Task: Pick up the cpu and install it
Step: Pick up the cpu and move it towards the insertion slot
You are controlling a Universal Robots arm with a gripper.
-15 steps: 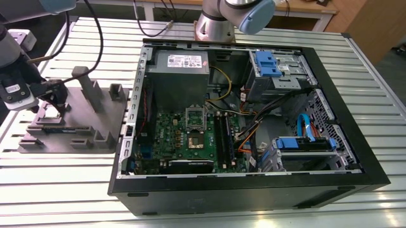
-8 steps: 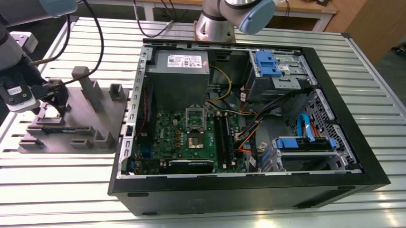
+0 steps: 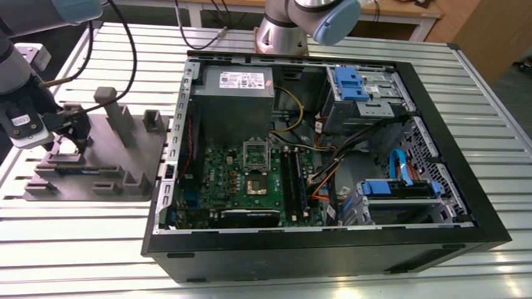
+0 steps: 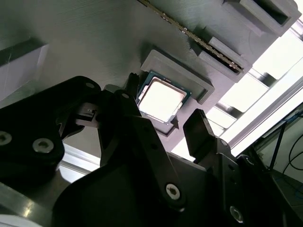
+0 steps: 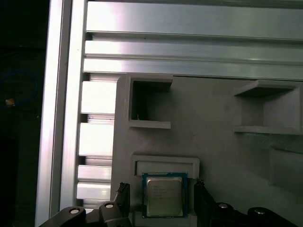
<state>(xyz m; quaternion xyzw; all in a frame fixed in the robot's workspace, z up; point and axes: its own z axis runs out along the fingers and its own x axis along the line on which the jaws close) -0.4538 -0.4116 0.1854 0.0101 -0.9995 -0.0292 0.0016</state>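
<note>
Slatted metal table (image 3: pixel 332 283) underneath, with grey fixture block (image 3: pixel 108 156) toward the exterior view's left and open computer case (image 3: pixel 465 205) just beside it. Low over the block, gripper (image 3: pixel 73 146) with fingers (image 5: pixel 122 195) spread apart, one on each side of the cpu (image 5: pixel 164 196), seemingly not pressing on it. In both wrist views, the cpu flat in its recess in the block. Looks like the very start of the pickup: nothing lifted yet. Socket (image 3: pixel 254 184) on the motherboard apparently bare, frame raised. Lifting, carrying and seating all left to do.
</note>
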